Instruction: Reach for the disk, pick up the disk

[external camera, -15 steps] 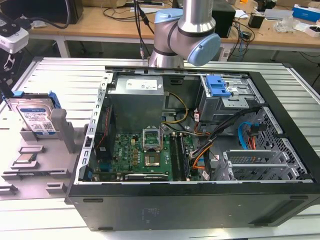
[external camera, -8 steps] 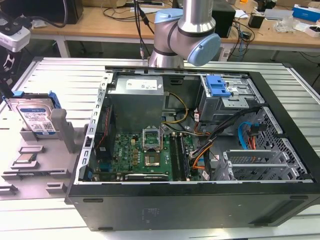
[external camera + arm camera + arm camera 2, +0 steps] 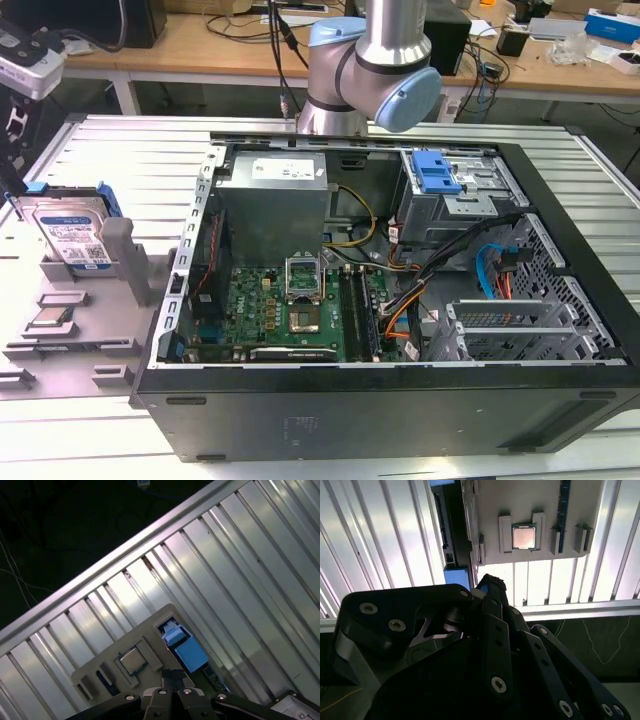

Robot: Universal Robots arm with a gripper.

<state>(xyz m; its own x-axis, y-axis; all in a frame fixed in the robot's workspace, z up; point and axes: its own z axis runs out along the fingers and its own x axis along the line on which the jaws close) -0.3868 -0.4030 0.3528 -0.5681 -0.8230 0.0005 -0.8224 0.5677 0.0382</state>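
Note:
The disk (image 3: 72, 236) stands upright in a slot of the grey holder (image 3: 60, 340) at the exterior view's left. It is silver with a white-and-blue label and a blue bracket on its edges. My gripper (image 3: 13, 185) hangs just above the disk's upper corner at the frame's left edge. In both wrist views the disk (image 3: 449, 530) (image 3: 186, 650) appears edge-on, its blue bracket end close to the fingertips. The black fingers (image 3: 166, 680) lie together, shut on nothing. The gripper (image 3: 489, 584) sits a short way off the bracket.
A small square processor chip (image 3: 52, 319) (image 3: 523, 536) (image 3: 132, 660) rests in the holder beside the disk. An open computer case (image 3: 400, 300) stands to the exterior view's right on the ribbed metal table (image 3: 130, 160). The arm's base (image 3: 350, 70) stands behind the case.

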